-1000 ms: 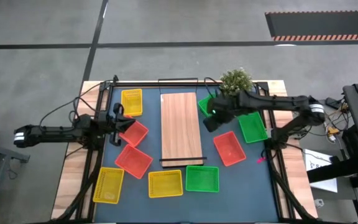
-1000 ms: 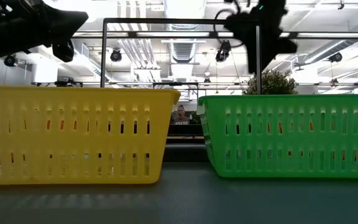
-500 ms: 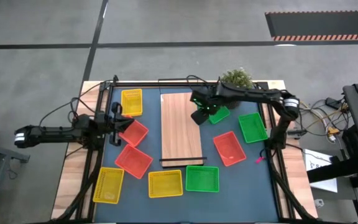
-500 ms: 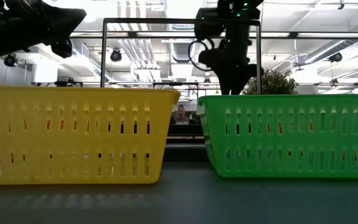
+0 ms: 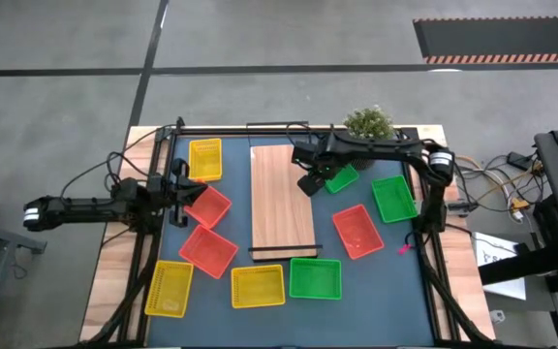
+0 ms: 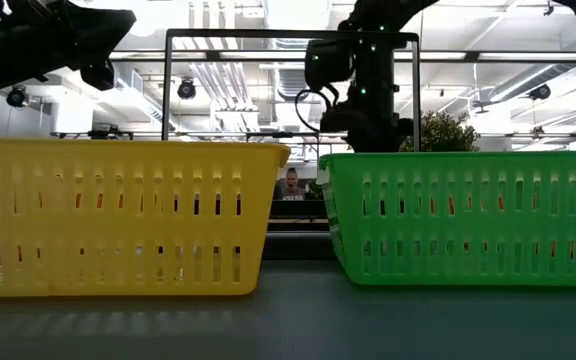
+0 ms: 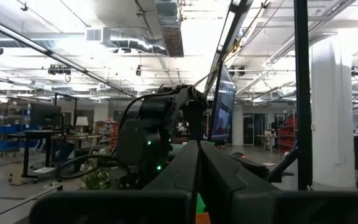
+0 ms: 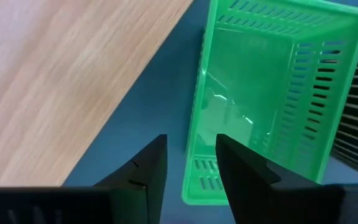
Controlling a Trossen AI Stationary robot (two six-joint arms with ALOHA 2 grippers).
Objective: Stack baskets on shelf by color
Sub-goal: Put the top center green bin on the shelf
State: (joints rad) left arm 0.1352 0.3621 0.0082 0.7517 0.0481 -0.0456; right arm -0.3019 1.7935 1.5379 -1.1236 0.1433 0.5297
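Note:
My right gripper (image 5: 309, 181) (image 8: 191, 167) points down, open, between the light-wood shelf (image 5: 282, 199) (image 8: 55, 81) and a green basket (image 5: 343, 178) (image 8: 272, 93) at the table's far right. Its fingers stand above that basket's long wall on the shelf side, one on either side, touching nothing. In the low view its fingertips (image 6: 370, 125) are hidden behind a near green basket (image 6: 468, 215). More baskets in yellow (image 5: 205, 160), red (image 5: 208, 248) and green (image 5: 393, 198) lie flat around the shelf. My left gripper (image 5: 178, 190) (image 7: 199, 163) waits shut at the table's left edge.
A potted plant (image 5: 367, 123) stands at the far edge right behind the right arm. Near the front edge lie yellow baskets (image 5: 258, 286) (image 5: 168, 288) and a green one (image 5: 315, 278). A black wire frame (image 6: 288, 35) rises at the shelf's ends.
My right gripper has gone toward the table's left edge and down, from over the green baskets on the right to the gap between the shelf and the far green basket. The baskets and the shelf have stayed where they were.

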